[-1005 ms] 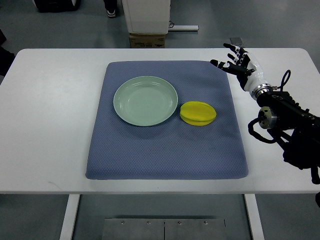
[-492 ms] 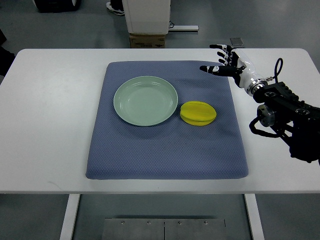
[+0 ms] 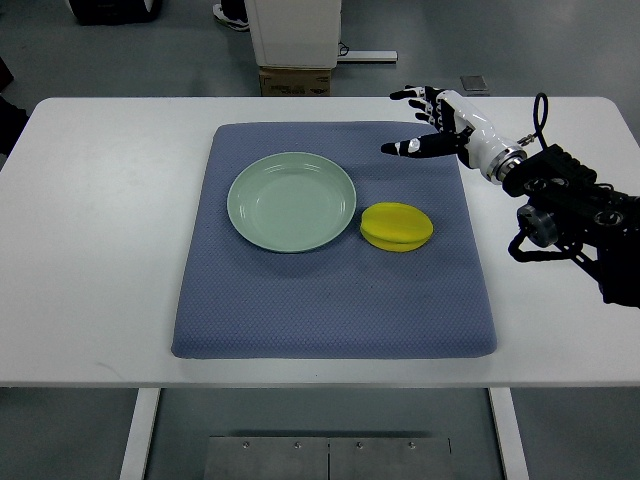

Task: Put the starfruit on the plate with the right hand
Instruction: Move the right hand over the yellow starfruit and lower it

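The right hand [image 3: 432, 122] hangs over the far right corner of the blue mat [image 3: 335, 330], its arm reaching in from the right edge. Its fingers [image 3: 403, 147] are spread wide and hold nothing — the thumb juts out toward nine o'clock. The starfruit [image 3: 397, 226] lies on the mat, a flat yellow shape at about six o'clock from the hand and well apart from it. Just beside the fruit, at its nine o'clock, sits the pale green plate [image 3: 243, 222] — bare, nearly touching the fruit's edge. The mat covers the middle of a white table [image 3: 100, 230].
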Robot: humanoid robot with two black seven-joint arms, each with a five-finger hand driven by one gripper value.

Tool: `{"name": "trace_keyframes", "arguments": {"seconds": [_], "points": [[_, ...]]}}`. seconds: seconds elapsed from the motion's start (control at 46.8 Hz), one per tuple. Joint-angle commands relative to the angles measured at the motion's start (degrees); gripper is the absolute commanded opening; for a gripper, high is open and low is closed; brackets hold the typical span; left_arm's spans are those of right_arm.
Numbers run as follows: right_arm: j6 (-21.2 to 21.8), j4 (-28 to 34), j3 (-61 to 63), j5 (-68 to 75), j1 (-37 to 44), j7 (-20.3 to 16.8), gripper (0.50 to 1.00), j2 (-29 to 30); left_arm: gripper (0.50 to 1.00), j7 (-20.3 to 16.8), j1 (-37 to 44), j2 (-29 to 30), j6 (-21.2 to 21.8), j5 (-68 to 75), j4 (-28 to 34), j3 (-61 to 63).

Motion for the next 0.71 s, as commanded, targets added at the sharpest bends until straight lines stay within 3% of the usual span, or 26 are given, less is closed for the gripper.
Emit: {"name": "trace_keyframes", "arguments": {"seconds": [0.0,0.684], "points": [[-0.01,1.26,-2.05,-0.36,1.1,-0.03,1.0,-1.06,1.0,0.0,0.01,0.0,-0.01,0.0,-0.01,0.0],[-0.01,12.78,-12.42,-9.06,7.25,-0.47,1.0,-9.68,1.0,0.0,0.01,0.0,-0.01,0.0,-0.01,0.0]]}}
